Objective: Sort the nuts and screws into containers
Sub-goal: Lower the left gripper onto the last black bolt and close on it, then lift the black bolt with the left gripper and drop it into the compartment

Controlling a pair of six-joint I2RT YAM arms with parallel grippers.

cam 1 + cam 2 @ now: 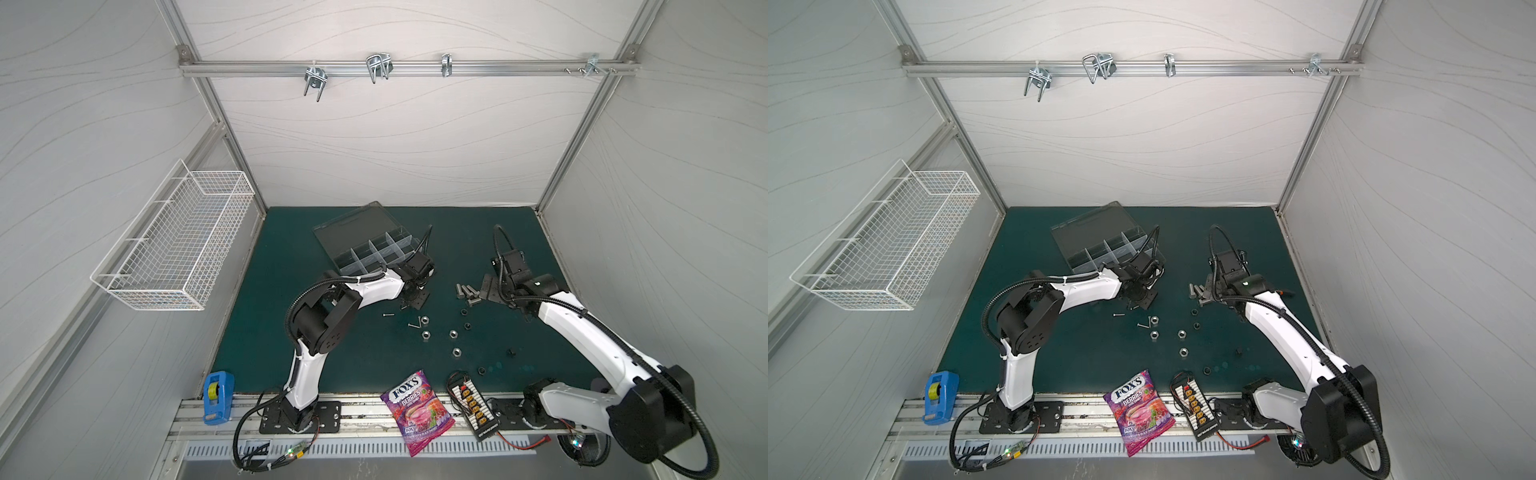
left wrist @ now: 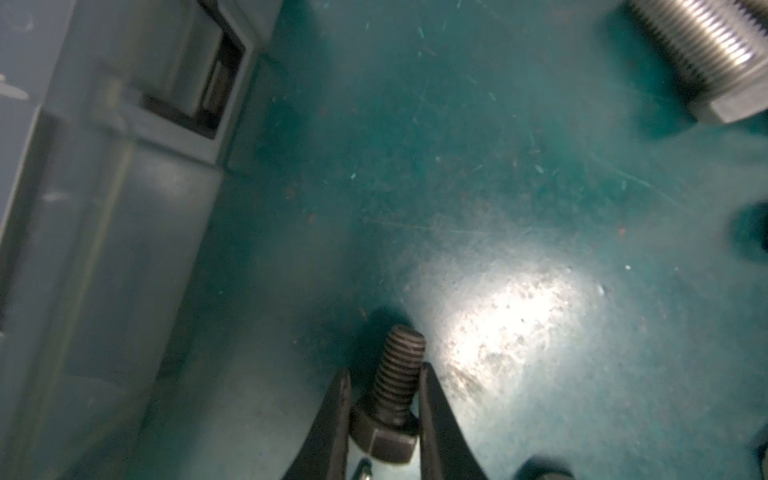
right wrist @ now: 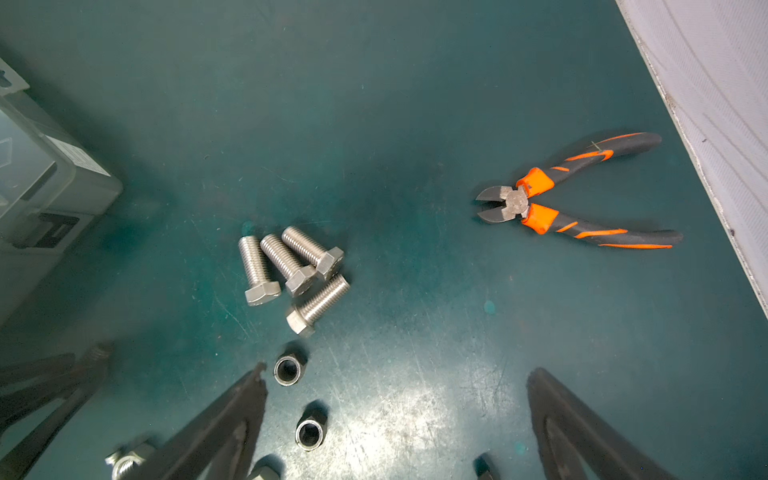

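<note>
Dark hex-head screw lying on green desk near organizer box, left jaws clamping its head from both sides. Right jaws standing wide, grasping nothing, hovering over desk beside four silver bolts and two dark nuts. More silver nuts lying scattered mid-desk.

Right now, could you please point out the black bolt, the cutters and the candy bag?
black bolt (image 2: 397,374): left wrist view, on its threaded shank.
cutters (image 3: 516,203): right wrist view, on the pivot.
candy bag (image 1: 417,411): in a top view, on its printed front.
</note>
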